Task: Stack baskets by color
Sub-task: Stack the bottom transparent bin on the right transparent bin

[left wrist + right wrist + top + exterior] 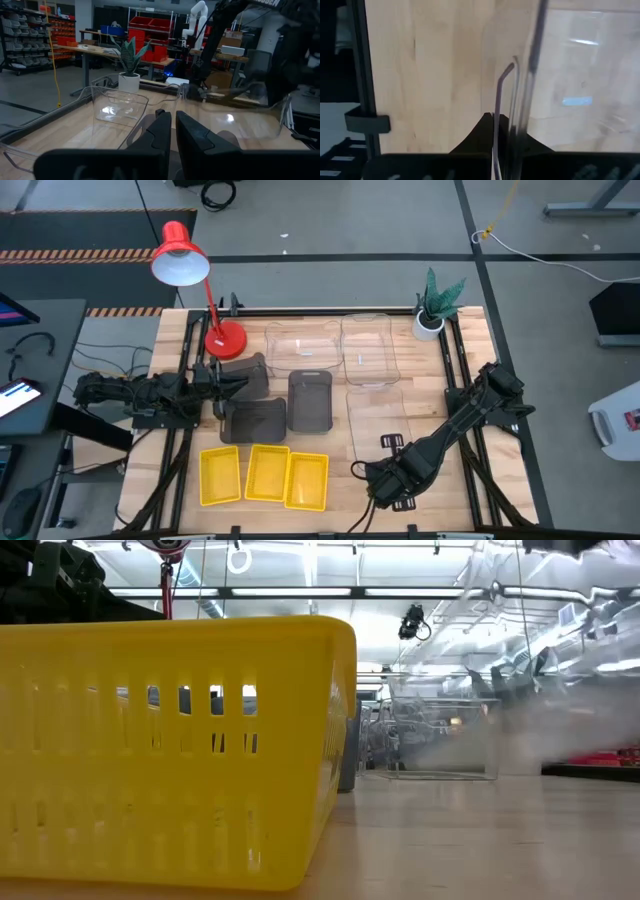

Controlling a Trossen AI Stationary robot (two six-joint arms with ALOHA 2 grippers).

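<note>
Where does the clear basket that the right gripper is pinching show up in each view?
High: clear basket, right of centre, right gripper on its near rim.
Low: cannot tell it from the other clear ones.
Left wrist: cannot tell either.
Right wrist: rim between the fingers.
Shared landmark: potted plant.

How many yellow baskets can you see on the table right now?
3, side by side along the table's near edge: left yellow basket, middle yellow basket, right yellow basket. None stacked; nothing suggests another hidden.
</note>
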